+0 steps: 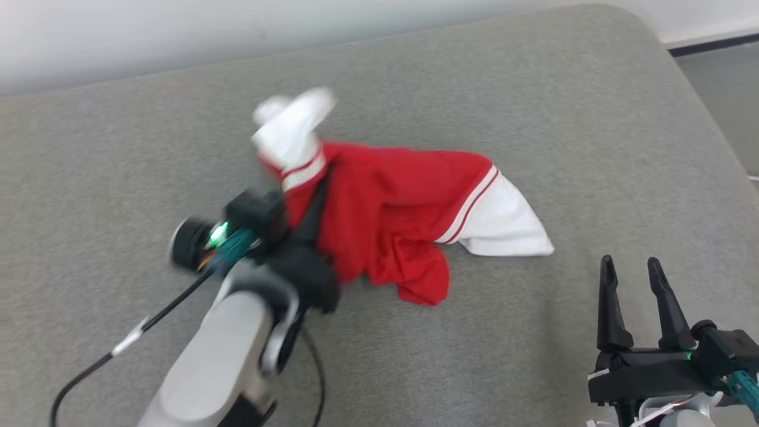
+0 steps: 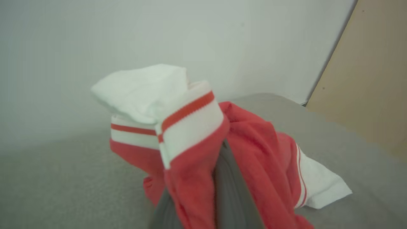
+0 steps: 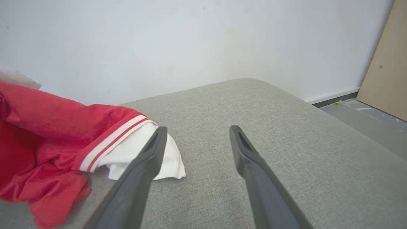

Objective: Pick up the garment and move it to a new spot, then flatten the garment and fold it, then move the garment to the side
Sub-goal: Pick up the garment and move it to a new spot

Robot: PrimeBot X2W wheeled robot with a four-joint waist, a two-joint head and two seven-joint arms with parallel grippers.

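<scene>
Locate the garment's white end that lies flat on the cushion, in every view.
Head view: flat white end right of centre, at the garment's right side.
Left wrist view: lower right.
Right wrist view: lower left of centre.
Shared landmark: the grey cushion beneath it.

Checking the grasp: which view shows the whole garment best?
The head view: it takes in the whole red and white garment on the grey cushion, one end raised in the left gripper. The left wrist view shows the gripped striped cuff close up; the right wrist view shows one end beside the open right gripper.
</scene>
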